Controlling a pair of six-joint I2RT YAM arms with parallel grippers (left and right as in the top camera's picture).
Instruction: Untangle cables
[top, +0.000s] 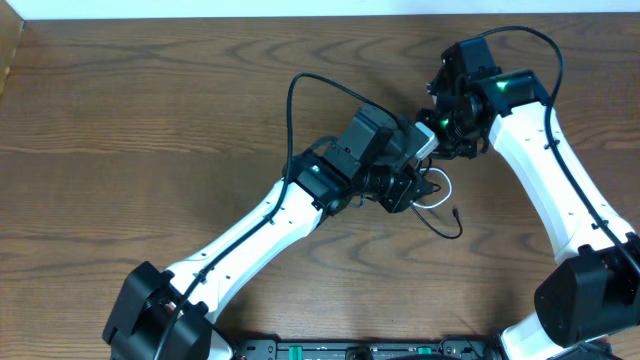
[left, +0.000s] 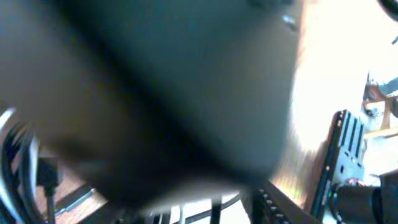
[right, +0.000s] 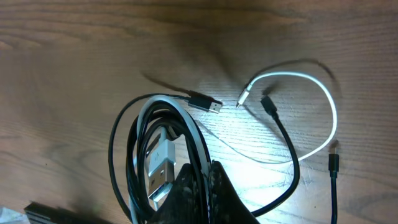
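Note:
A tangle of black and white cables (top: 436, 200) is held up above the wooden table between the two arms. In the right wrist view my right gripper (right: 208, 180) is shut on a coil of black and white cable strands (right: 134, 137), with a white USB plug (right: 158, 171) hanging beside the jaws. A white cable loop (right: 323, 99) and black cable ends (right: 205, 101) trail onto the table. My left gripper (top: 398, 188) is close against the tangle, just below the right gripper (top: 432, 140). The left wrist view is blocked by a dark blur, so its jaws do not show.
The wooden table (top: 150, 120) stretches around the arms. A black rail (top: 360, 350) runs along the front edge. A black arm cable (top: 300, 100) arches over the left arm. A black metal frame part (left: 348, 143) shows in the left wrist view.

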